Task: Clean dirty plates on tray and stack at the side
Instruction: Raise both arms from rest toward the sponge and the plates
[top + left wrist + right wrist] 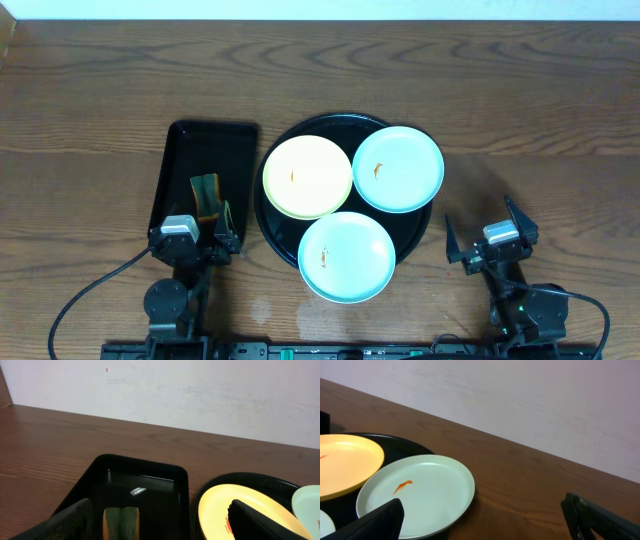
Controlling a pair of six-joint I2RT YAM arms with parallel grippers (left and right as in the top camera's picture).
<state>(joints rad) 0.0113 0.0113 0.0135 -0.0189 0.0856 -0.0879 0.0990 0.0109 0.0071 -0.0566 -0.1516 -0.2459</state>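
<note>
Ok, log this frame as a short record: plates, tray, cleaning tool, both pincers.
tray: round black tray, holds all three plates
plate 1: yellow plate, left on the tray, small orange smear
plate 2: far green plate, right on the tray, orange smear
plate 3: near green plate, overhangs the near rim, orange smear
tool: sponge on the rectangular tray
left: left pincer open, empty
right: right pincer open, empty
stacked: none yet
</note>
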